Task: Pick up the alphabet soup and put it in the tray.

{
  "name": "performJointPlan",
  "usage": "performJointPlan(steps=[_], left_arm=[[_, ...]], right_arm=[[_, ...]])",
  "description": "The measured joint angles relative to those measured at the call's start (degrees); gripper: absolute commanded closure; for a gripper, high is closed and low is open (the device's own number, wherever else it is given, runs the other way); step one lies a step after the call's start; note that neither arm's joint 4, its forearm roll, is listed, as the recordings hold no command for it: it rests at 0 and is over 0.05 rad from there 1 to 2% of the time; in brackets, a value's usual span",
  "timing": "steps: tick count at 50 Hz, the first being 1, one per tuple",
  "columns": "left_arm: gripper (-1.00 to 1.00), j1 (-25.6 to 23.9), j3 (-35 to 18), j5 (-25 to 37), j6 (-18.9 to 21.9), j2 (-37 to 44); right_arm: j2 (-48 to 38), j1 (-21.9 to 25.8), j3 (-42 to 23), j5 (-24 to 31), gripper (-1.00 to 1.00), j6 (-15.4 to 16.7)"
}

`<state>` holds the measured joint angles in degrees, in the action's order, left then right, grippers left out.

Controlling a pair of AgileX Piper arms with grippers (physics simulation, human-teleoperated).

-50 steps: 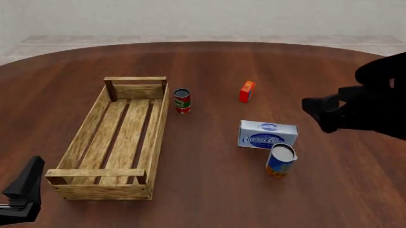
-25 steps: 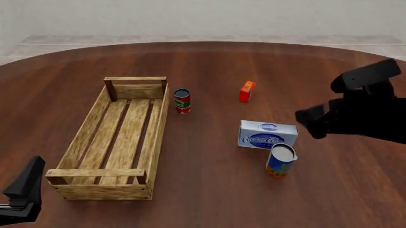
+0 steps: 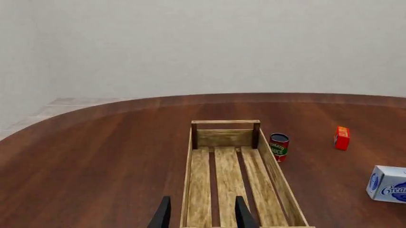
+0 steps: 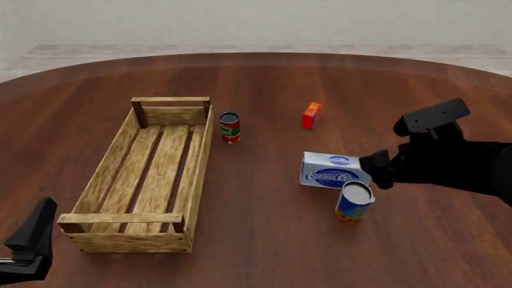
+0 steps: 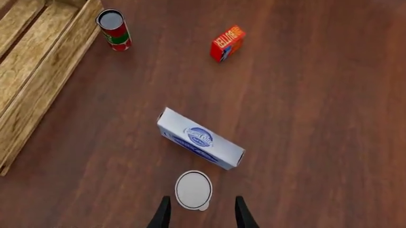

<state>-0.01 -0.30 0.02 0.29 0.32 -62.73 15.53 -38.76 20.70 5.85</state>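
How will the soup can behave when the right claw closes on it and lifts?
The soup can looks like a rigid cylinder, so it probably won't deform. Its smooth round side could slip or twist unless the open right claw squeezes across the middle. Standing upright beside the cream cheese box, it may tip if nudged off-center.

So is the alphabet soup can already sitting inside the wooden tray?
No, the alphabet soup can stands upright on the table beside the cream cheese box, well right of the tray.
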Motion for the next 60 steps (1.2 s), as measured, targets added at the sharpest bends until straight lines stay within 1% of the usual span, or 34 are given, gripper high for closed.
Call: performJointPlan(steps=[32, 60], left_arm=[[-1.00, 0.01, -0.02, -0.04, 0.00, 0.06], [-1.00, 0.00, -0.02, -0.05, 0.00, 0.07]], right_arm=[[-6.71, 1.11, 2.74, -6.20, -1.00, -1.24], [-11.49, 1.36, 4.60, -9.85, -1.00, -1.96]])
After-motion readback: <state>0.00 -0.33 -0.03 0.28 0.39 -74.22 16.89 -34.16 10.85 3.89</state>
